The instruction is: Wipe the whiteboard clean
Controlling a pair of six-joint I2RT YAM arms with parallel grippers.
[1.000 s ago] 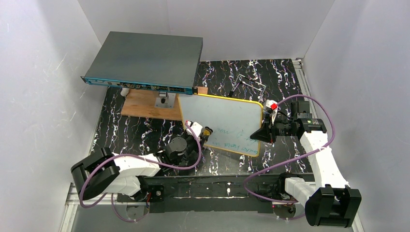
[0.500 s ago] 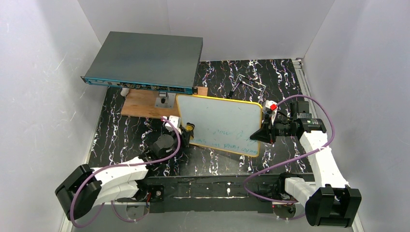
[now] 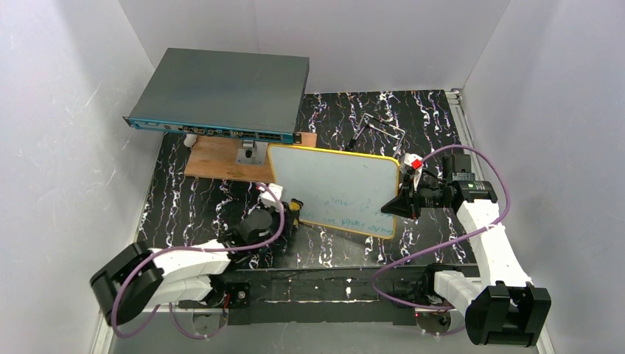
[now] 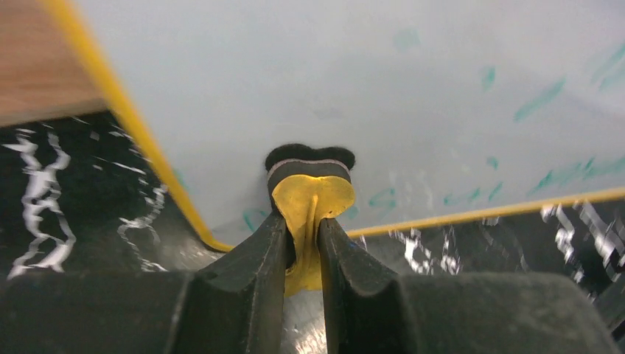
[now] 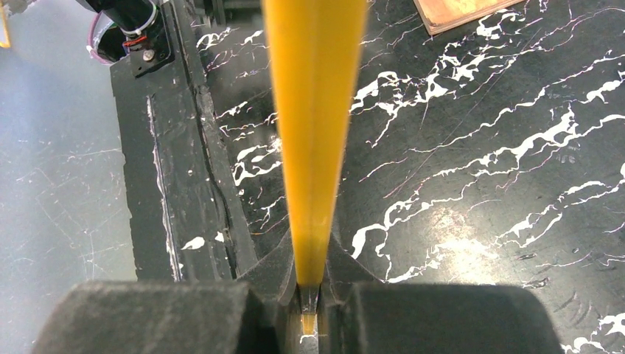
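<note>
The right claw point(image 3: 402, 205) is pinching the whiteboard point(image 3: 335, 184) by its thin right edge, over the counter point(image 3: 332, 110). The left claw point(image 3: 293, 210) is squeezing a soft yellow eraser point(image 4: 309, 203) against its near-left corner. It's looking light, stiff and slick-faced.

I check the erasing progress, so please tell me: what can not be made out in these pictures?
- The green handwriting on the whiteboard: too small in the top view, blurred and cut off in the left wrist view.
- The board's face in the right wrist view: edge-on, only the yellow frame shows in the right gripper.
- Whether the eraser touches the board: the left gripper and the eraser hide the contact.
</note>
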